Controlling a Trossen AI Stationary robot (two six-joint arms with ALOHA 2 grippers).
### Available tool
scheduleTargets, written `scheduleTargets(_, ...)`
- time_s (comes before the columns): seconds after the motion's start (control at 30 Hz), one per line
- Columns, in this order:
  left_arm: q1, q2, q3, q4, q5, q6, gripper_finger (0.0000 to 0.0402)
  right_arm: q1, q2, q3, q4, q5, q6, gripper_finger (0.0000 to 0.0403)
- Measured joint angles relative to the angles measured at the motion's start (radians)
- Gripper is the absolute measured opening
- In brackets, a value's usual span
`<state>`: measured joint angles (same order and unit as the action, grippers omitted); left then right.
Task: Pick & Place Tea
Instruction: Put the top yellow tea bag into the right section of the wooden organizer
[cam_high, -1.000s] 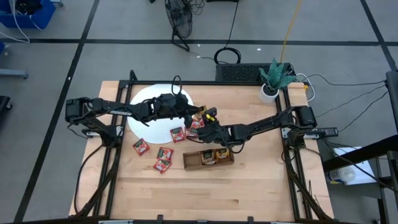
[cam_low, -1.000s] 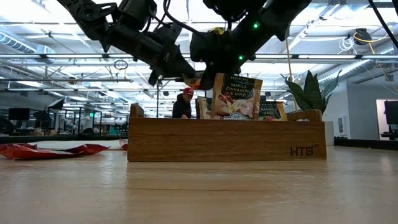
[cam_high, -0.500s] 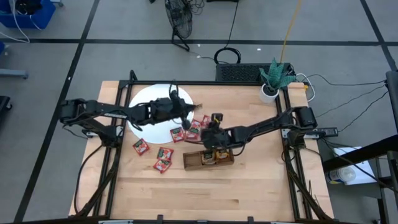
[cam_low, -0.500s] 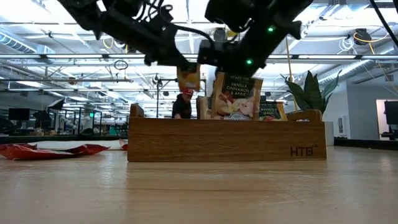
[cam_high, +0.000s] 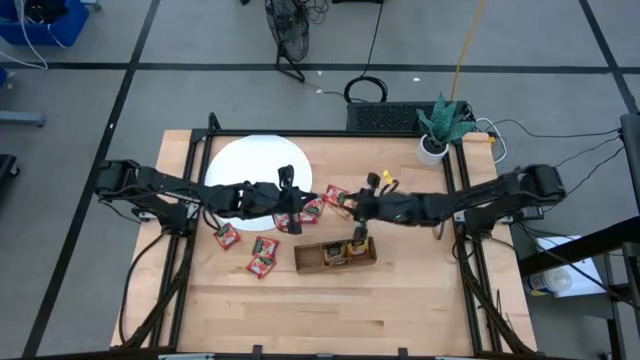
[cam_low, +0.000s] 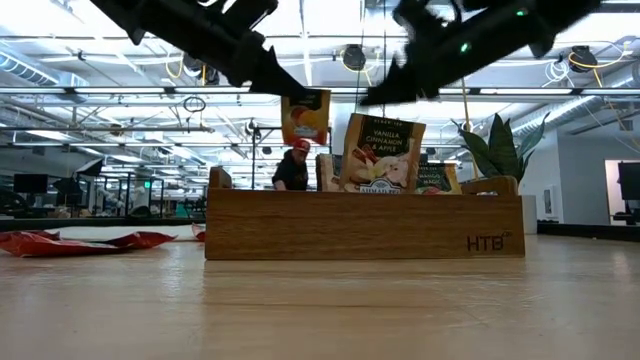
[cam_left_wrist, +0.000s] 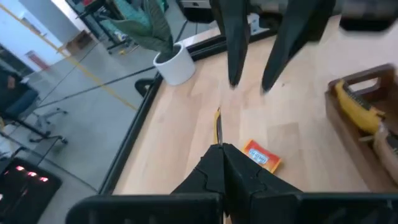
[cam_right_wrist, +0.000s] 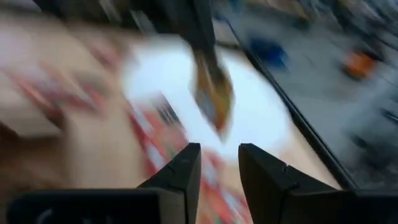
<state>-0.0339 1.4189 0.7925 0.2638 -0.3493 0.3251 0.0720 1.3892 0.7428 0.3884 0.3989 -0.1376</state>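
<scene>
Carrying an orange-yellow tea sachet (cam_low: 307, 117), the left gripper (cam_high: 290, 203) is clamping it shut, short of the wooden tray (cam_high: 335, 254). The right gripper (cam_right_wrist: 214, 163) is hanging empty, fingers apart. Next move likely needs passing the sachet to the right gripper.

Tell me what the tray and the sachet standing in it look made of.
Tray: wood, smooth brown finish, with visible grain and an engraved HTB mark. Sachet: seemingly printed paper or foil, slightly glossy, with crisp lettering and a fruit picture; which one, the look leaves open.
</scene>
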Motion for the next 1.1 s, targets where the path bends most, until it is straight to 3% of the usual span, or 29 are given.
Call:
scheduleTargets(0.13,0.015,0.000,0.000,0.001,0.049,-0.041,0.0001,-0.062,-0.005,-0.104,0.304,-0.241,-0.005,0.0112)
scheduleTargets(0.43,0.022,0.000,0.000,0.010,0.114,-0.086,0.0003,-0.166,0.174,-0.079,0.492,-0.391,0.036,0.0148)
scheduleTargets(0.67,0.022,0.000,0.000,-0.002,0.114,-0.093,0.0004,-0.182,0.196,-0.042,0.505,-0.455,0.040,0.0146)
scheduleTargets(0.9,0.024,0.000,0.000,0.009,0.143,-0.098,0.0004,-0.189,0.197,-0.028,0.483,-0.457,0.047,0.0107)
scheduleTargets(1.1,0.026,0.001,0.000,0.021,0.165,-0.102,0.0005,-0.195,0.197,-0.028,0.469,-0.458,0.035,0.0016)
